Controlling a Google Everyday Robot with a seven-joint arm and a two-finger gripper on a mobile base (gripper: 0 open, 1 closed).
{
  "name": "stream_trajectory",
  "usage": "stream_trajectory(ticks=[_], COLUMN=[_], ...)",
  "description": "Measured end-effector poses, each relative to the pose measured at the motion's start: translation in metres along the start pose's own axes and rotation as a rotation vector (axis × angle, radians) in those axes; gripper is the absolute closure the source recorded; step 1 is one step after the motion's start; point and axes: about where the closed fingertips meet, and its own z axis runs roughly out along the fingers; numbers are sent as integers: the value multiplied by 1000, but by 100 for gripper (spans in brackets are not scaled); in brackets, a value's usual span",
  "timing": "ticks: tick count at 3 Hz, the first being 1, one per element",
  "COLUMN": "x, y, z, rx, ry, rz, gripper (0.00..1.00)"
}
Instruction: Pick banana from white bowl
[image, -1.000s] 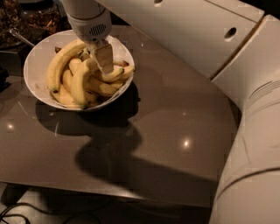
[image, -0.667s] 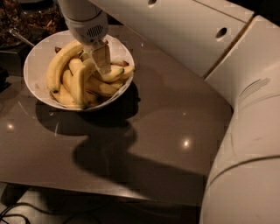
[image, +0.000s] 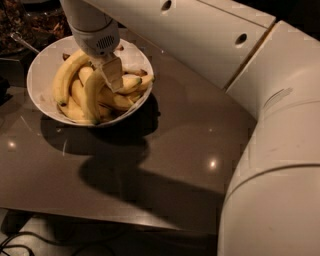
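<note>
The banana (image: 92, 97) stands nearly on end in the white bowl (image: 39, 80). Its upper end is right against the gripper (image: 113, 73), and its dark tip is down below the gripper, toward the near rim. The gripper hangs low over the middle of the bowl, at the end of the arm (image: 200, 30) that reaches in from the right. That steep approach looks chosen to get in among the fruit without knocking the bowl's sides. Whether it has closed on the banana or only sits against it, I cannot tell from here. The other bananas (image: 120, 92) lie heaped beneath the gripper and to either side, and a long one (image: 65, 75) curves along the side away from the arm. The bowl rests on a dark table (image: 175, 150), so a lift straight up seems the clean way out.
</note>
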Motion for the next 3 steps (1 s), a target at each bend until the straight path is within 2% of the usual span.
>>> stream_trajectory(ticks=[1,2,3], x=[-1,0,4], y=[3,6,9], z=[9,10,14], rx=[-39,-61,-83], ry=[-10,-16,-23], rz=[-20,-19,-6], gripper=[59,82,100])
